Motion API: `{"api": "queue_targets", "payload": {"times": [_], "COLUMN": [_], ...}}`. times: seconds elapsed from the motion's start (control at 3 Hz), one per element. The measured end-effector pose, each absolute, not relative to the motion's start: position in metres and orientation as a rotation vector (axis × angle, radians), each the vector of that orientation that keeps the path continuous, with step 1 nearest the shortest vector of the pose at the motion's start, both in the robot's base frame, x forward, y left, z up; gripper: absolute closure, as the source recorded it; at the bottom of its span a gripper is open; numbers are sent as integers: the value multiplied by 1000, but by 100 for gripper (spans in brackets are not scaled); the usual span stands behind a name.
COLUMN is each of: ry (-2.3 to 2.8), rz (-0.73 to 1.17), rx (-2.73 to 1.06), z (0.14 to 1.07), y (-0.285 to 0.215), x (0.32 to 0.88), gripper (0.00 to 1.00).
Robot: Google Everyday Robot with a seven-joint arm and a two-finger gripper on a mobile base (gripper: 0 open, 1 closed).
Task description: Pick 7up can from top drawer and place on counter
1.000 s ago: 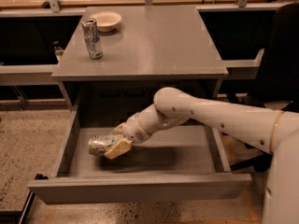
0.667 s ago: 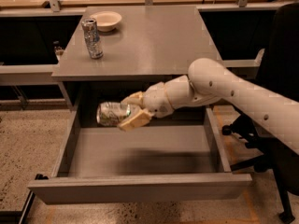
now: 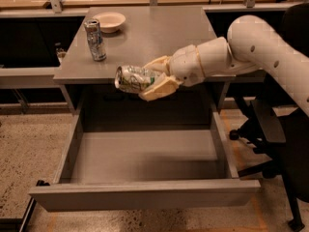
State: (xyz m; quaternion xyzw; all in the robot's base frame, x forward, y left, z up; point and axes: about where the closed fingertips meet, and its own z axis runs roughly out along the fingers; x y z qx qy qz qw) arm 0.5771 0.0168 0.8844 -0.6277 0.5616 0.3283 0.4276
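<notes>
My gripper (image 3: 149, 78) is shut on the 7up can (image 3: 133, 78), a short silvery can with green markings. It holds the can on its side in the air, at the level of the counter's front edge and above the back of the open top drawer (image 3: 145, 156). The drawer is pulled fully out and its grey floor shows bare. The grey counter (image 3: 154, 37) lies just behind the can. My white arm reaches in from the right.
A taller slim silver-and-blue can (image 3: 95, 39) stands at the counter's left. A shallow white bowl (image 3: 109, 21) sits behind it at the back left. A dark office chair (image 3: 277, 144) stands to the right of the drawer.
My gripper has lifted the 7up can out of the drawer, from near the drawer floor up to the height of the counter's front edge, and moved it to the right.
</notes>
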Motion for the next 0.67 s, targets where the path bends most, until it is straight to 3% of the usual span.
{"api": "queue_targets", "payload": {"times": [0.67], "ry": [1539], "rz": [561], "rx": [-1578], "z": [936], "y": [0], "x": [650], "gripper": [100]}}
